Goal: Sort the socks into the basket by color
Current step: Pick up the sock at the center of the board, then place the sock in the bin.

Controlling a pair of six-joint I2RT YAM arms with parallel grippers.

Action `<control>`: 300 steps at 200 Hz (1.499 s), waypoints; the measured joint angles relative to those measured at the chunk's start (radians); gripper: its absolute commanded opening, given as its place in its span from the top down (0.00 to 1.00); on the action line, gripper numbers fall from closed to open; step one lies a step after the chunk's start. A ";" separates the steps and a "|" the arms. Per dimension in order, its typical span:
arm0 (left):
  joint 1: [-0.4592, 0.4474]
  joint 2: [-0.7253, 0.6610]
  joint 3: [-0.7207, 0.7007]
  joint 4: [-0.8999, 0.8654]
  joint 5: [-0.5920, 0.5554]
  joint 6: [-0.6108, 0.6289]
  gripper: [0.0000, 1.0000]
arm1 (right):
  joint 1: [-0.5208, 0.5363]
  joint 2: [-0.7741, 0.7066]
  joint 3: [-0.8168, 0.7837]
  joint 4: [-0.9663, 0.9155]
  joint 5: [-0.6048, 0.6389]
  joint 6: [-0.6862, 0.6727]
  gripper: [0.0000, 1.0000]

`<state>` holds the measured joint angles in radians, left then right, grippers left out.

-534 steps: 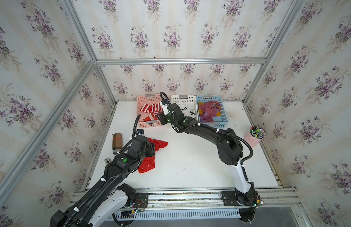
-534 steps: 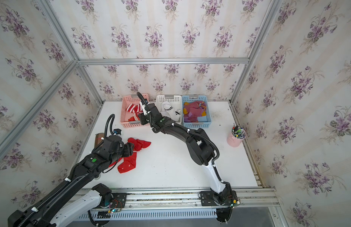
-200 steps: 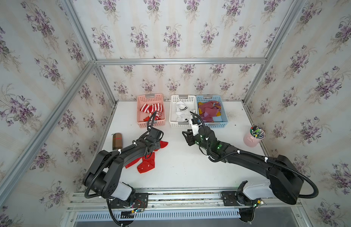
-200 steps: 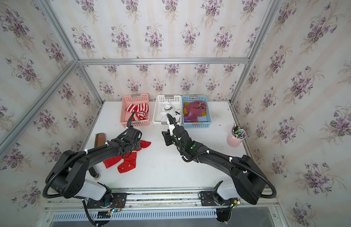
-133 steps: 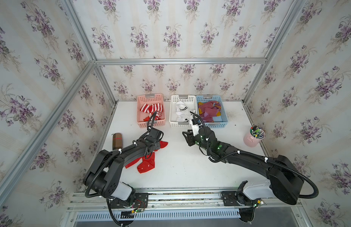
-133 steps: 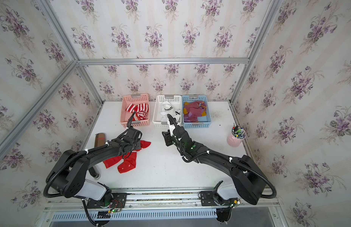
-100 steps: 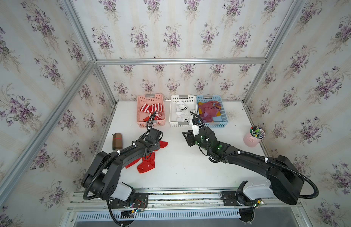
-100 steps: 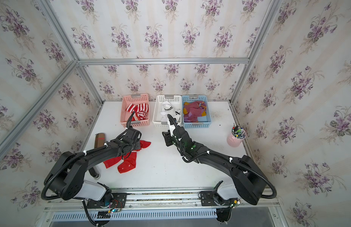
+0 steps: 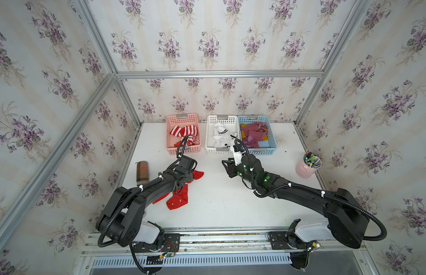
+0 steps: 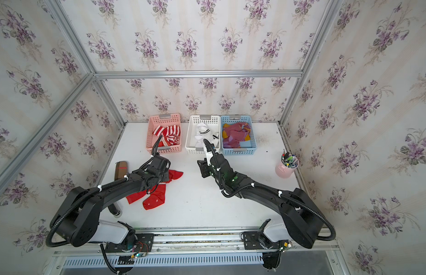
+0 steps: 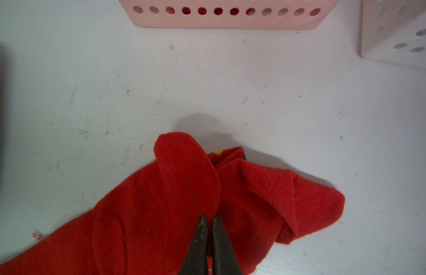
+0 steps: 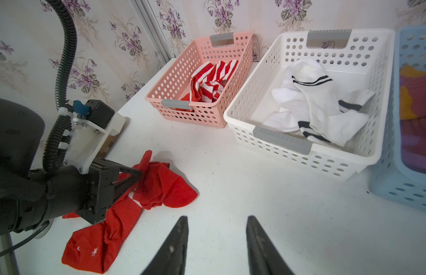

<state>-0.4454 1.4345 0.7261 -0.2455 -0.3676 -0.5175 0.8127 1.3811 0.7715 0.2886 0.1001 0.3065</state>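
Note:
Two red socks lie in a loose heap left of the table's middle: a plain one (image 9: 198, 175) on top, and a snowflake one (image 9: 177, 202) nearer the front. My left gripper (image 11: 209, 217) is shut on a fold of the plain red sock (image 11: 183, 181); in the right wrist view its fingertips (image 12: 137, 172) pinch that cloth. My right gripper (image 12: 216, 219) hangs open and holds nothing, over bare table in front of the white basket (image 9: 209, 142). The pink basket (image 9: 169, 133) holds red-and-white striped socks (image 9: 183, 131), the white one white socks (image 9: 221, 137), and the blue basket (image 9: 273, 142) maroon socks (image 9: 251, 135).
A brown plaid case (image 9: 142, 170) lies near the left edge beside my left arm. A pink cup of pens (image 9: 307, 167) stands at the right edge. A small dark cylinder (image 10: 114, 210) lies under my left arm near the front.
My left gripper has closed on the plain red sock over the last second. My right arm, which earlier drew back from the pink basket, has stayed still.

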 measured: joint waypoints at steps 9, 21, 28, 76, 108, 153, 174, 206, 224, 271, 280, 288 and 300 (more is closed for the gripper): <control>0.000 -0.008 0.000 -0.007 0.000 0.000 0.93 | 0.000 0.000 -0.002 0.002 0.002 0.000 0.58; 0.000 -0.038 -0.001 -0.026 0.000 0.000 0.94 | 0.000 0.000 -0.005 0.002 0.006 0.000 0.58; 0.000 -0.062 -0.001 -0.032 -0.002 0.000 0.95 | 0.000 -0.001 -0.006 0.002 0.008 0.000 0.58; -0.001 -0.232 0.024 -0.121 -0.001 0.005 0.96 | 0.000 -0.013 -0.025 0.015 0.012 0.000 0.58; -0.004 -0.350 0.062 -0.193 -0.005 0.013 0.96 | 0.000 -0.021 -0.035 0.029 0.012 0.000 0.58; -0.004 -0.398 0.170 -0.268 0.005 0.054 0.96 | 0.000 -0.050 -0.059 0.040 0.012 -0.004 0.58; -0.004 -0.373 0.230 -0.271 0.029 0.074 0.96 | 0.000 -0.068 -0.068 0.044 0.011 -0.004 0.57; -0.002 -0.296 0.358 -0.269 0.067 0.105 0.96 | 0.000 -0.104 -0.087 0.043 0.013 -0.004 0.57; 0.000 -0.229 0.452 -0.254 0.087 0.124 0.96 | 0.000 -0.126 -0.098 0.042 0.015 -0.004 0.57; 0.023 -0.024 0.706 -0.236 0.132 0.177 0.96 | 0.000 -0.191 -0.121 0.018 0.033 -0.003 0.57; 0.031 0.020 0.757 -0.235 0.138 0.189 0.96 | 0.000 -0.206 -0.127 0.010 0.041 -0.003 0.57; 0.039 0.061 0.801 -0.235 0.154 0.200 0.96 | 0.000 -0.220 -0.135 0.000 0.045 -0.003 0.56; 0.058 0.115 0.857 -0.235 0.175 0.209 0.96 | 0.000 -0.240 -0.146 -0.011 0.053 -0.002 0.56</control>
<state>-0.3878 1.5497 1.5833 -0.4808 -0.1925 -0.3080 0.8127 1.1408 0.6254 0.2779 0.1528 0.3042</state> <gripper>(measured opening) 0.054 0.437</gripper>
